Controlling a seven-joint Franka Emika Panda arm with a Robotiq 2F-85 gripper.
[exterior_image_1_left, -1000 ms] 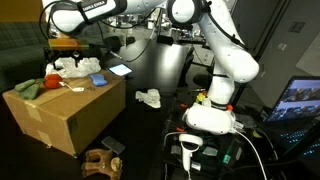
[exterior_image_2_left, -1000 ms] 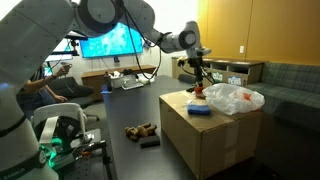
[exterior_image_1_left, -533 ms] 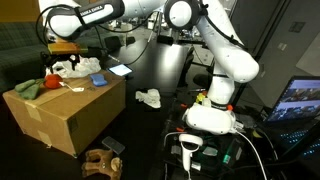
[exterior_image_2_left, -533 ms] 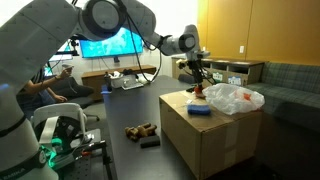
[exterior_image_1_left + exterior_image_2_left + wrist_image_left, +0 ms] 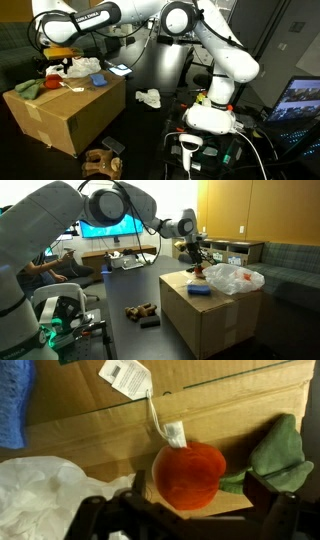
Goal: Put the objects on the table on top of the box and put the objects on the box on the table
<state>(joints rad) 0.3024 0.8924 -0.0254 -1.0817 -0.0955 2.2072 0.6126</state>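
The brown cardboard box stands on the dark table. An orange-red plush fruit with a green leaf and a white tag lies on the box top. My gripper hangs open just above it, one finger on each side, touching nothing. A white plastic bag and a blue item also lie on the box. On the table are a white crumpled thing and a brown object.
A small dark item lies by the brown object on the table. A grey-green sofa stands behind the box. My base and cables sit at the table's end, with lit screens nearby.
My gripper has shifted a little sideways and lower over the box top, nearer the plush fruit. It stays open. No object has moved.
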